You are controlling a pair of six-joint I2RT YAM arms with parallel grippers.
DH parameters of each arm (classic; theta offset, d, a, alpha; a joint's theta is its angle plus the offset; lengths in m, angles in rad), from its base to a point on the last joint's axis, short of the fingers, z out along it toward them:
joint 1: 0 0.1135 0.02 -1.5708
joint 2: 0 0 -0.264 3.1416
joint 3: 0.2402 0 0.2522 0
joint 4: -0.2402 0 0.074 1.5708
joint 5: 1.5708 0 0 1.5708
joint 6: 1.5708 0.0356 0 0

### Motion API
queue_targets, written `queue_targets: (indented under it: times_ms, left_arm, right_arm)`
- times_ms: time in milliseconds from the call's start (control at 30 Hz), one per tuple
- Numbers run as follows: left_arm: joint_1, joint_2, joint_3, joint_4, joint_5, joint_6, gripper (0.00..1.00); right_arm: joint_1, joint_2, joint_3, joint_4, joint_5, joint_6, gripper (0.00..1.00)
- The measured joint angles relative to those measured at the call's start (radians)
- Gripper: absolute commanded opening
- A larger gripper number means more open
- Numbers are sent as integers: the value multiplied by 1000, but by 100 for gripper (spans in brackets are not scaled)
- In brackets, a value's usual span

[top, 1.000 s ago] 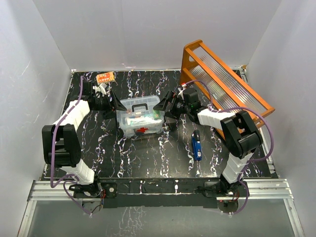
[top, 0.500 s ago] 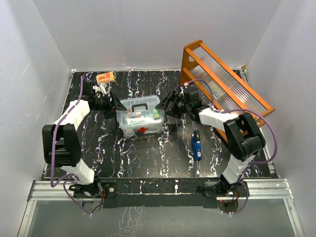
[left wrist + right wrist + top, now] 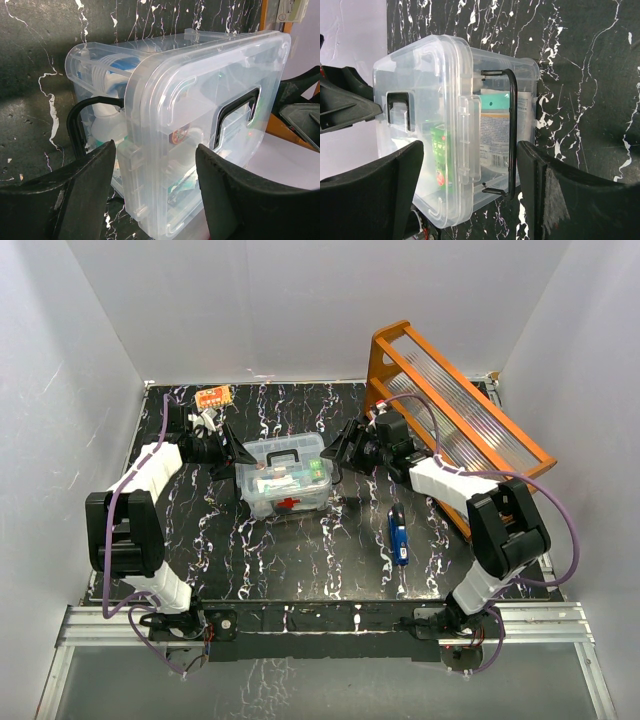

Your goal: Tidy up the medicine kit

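Top external view is showing the medicine kit [image 3: 283, 478] sitting lidded on the bench between the left end effector [image 3: 238, 454] and the right end effector [image 3: 336, 456], both spread and pinching nothing. Packets and a bottle are lying inside it, while a blue item [image 3: 398, 534] is lying outside, near the right end effector, so packing is likely remaining unfinished.

The left arm [image 3: 150, 472] and right arm [image 3: 440, 478] have white shells on black joints (purple cables [image 3: 164, 410] loop alongside); the fingers [image 3: 75, 200] are matte black.
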State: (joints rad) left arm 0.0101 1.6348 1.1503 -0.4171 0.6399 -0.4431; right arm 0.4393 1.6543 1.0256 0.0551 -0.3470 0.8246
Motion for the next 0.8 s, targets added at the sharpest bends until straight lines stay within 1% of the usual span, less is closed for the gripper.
queue_targets:
  times_ms: [100, 167, 200, 267, 500, 800]
  left_arm:
    - [0, 0, 0, 0, 0, 0, 62]
    - [0, 0, 0, -1, 0, 0, 62]
    - [0, 0, 1, -2, 0, 0, 62]
    - [0, 2, 2, -2, 1, 0, 63]
    - [1, 13, 8, -5, 9, 3, 71]
    - [1, 28, 19, -9, 18, 5, 71]
  right_arm:
    - [0, -14, 0, 0, -5, -1, 68]
    - [0, -26, 0, 0, -11, -3, 61]
    - [0, -30, 0, 1, -15, -4, 59]
    - [0, -34, 0, 2, -21, -4, 58]
    - [0, -36, 0, 4, -48, -7, 57]
    - [7, -35, 11, -3, -64, -32, 44]
